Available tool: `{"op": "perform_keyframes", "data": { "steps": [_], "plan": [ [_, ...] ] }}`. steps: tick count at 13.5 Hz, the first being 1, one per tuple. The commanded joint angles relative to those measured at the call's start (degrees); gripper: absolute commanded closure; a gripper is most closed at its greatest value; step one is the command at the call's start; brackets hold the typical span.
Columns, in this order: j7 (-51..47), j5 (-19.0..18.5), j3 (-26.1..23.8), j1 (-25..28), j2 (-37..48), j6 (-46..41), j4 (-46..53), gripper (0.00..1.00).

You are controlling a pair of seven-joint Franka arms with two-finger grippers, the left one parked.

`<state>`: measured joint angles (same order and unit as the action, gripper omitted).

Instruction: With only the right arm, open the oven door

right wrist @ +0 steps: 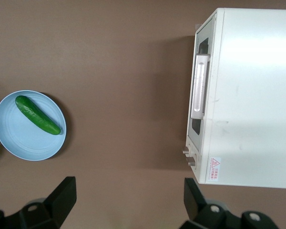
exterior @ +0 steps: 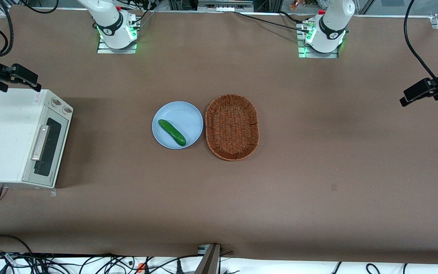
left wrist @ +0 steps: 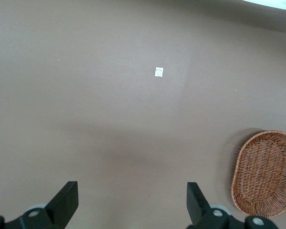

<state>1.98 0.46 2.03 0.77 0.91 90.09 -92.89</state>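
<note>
The oven sits at the working arm's end of the table, its oven door shut. The gripper hovers high above, fingers spread wide and empty. It should descend squarely onto the silvery handle, close firmly, then swing downward along the hinge's arc; the handle lies well apart from the fingers, lower down.

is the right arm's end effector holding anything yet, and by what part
Nothing is held. The black end effector hangs open in the air above the table, apart from the closed dark-glass oven door of the cream-white toaster oven.
</note>
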Motion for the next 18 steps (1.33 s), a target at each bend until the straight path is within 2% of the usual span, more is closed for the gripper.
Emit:
{"op": "perform_keyframes", "data": {
  "steps": [1, 18],
  "plan": [
    [-0.40, -0.55, -0.98, -1.13, -0.04, -0.35, 0.95, 0.00],
    [-0.66, -0.55, -1.42, -0.60, -0.03, -3.52, 0.86, 0.00]
  ]
}}
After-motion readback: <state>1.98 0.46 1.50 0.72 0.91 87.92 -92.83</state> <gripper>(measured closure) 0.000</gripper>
